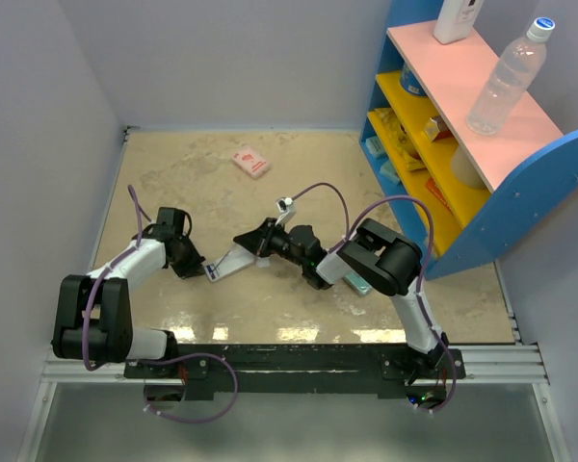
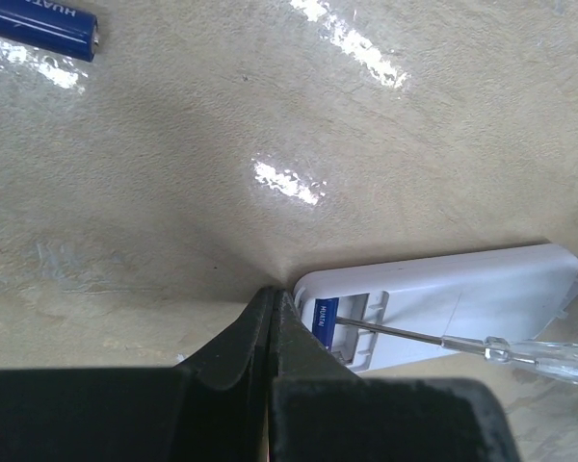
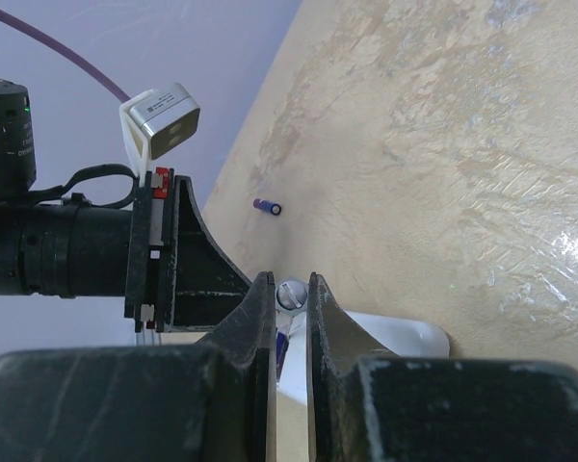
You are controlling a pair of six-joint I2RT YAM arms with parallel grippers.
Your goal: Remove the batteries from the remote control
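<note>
The left gripper [image 2: 273, 295] has its fingers pressed flat together with nothing seen between them, the tips at a corner of the remote control [image 2: 462, 298]; the right gripper [image 3: 291, 289] is clamped on the rounded clear handle end of a screwdriver [image 2: 433, 336].

The left wrist view best shows the remote's opened bay; a blue battery [image 2: 324, 320] lies in it at the end nearest the left tips; the screwdriver's thin metal shaft reaches into the bay up to that battery, though I cannot tell whether it touches. The same view shows a loose battery [image 2: 39, 29], also blue, lying well apart on the table [image 1: 173, 183].

The right wrist view hides most of the bay; it gives only a glimpse of the blue battery in it between its fingers, a white edge of the remote below its own fingers, the left gripper side-on just beside them, and the loose battery lying beyond them.

Only the top view places things on the surface: the remote lies slantwise left of centre, nearer the near edge than the far one, between the two grippers, with the left one at its near-left end and the right one at its far-right end; a pink packet [image 1: 250, 161] lies towards the far edge; a teal flat box [image 1: 358, 286] shows under the right arm; a blue shelf unit [image 1: 520, 192] stands along the right edge.
</note>
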